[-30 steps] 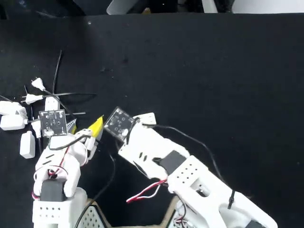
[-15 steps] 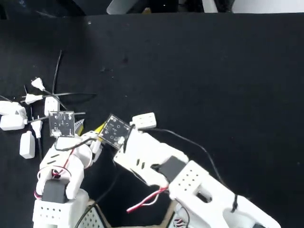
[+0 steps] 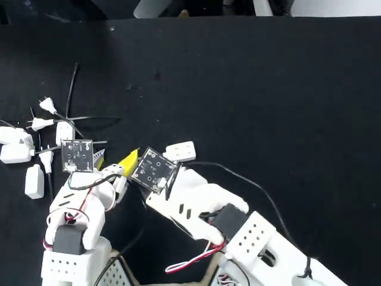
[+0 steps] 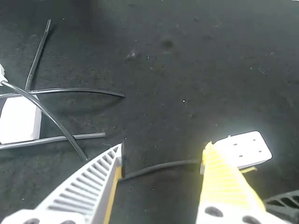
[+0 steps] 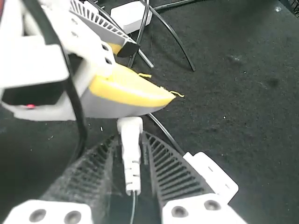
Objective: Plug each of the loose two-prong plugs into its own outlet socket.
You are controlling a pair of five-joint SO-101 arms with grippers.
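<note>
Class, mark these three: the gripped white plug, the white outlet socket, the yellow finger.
white plug (image 5: 130, 137), right wrist view, on its body.
outlet socket (image 4: 246, 148), left wrist view, on its holed top face.
yellow finger (image 4: 223, 184), left wrist view, on its ribbed face.

On the black table (image 3: 268, 89), loose white two-prong plugs (image 3: 41, 123) and white rectangular socket blocks (image 3: 34, 182) are clustered at the left edge, with thin black cables (image 3: 71, 83) crossed among them. One white rectangular outlet socket (image 3: 180, 151) is set left of centre, nearer the arms' edge and apart from the cluster. The left gripper (image 4: 163, 148) is placed between cluster and socket, jaws spread, with a black lead (image 4: 159, 167) lying across the gap. The right gripper (image 5: 131, 136) is located just in front of the socket, closed around a white moulded plug (image 5: 131, 156). The plug's tip is just beside the left gripper's yellow finger (image 5: 126, 91); contact cannot be told.
</note>
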